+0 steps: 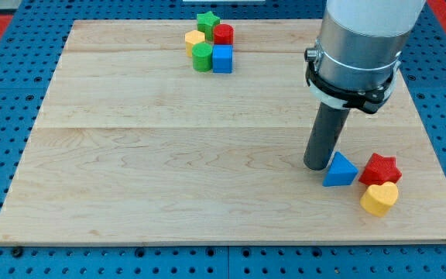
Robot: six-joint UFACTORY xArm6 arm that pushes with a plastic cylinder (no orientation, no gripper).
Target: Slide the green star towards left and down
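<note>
The green star [207, 21] sits at the view's top, at the back of a tight cluster. Around it are a red cylinder [223, 34], a yellow block [194, 40], a green cylinder [202, 56] and a blue cube [222, 58]. My tip [317, 165] rests on the board at the view's lower right, far from the star. It touches the left side of a blue triangle [340, 170].
A red star [381, 168] and a yellow heart [379, 198] lie right of the blue triangle, near the board's right edge. The wooden board [169, 170] sits on a blue pegboard. The arm's grey body [360, 43] hangs over the upper right.
</note>
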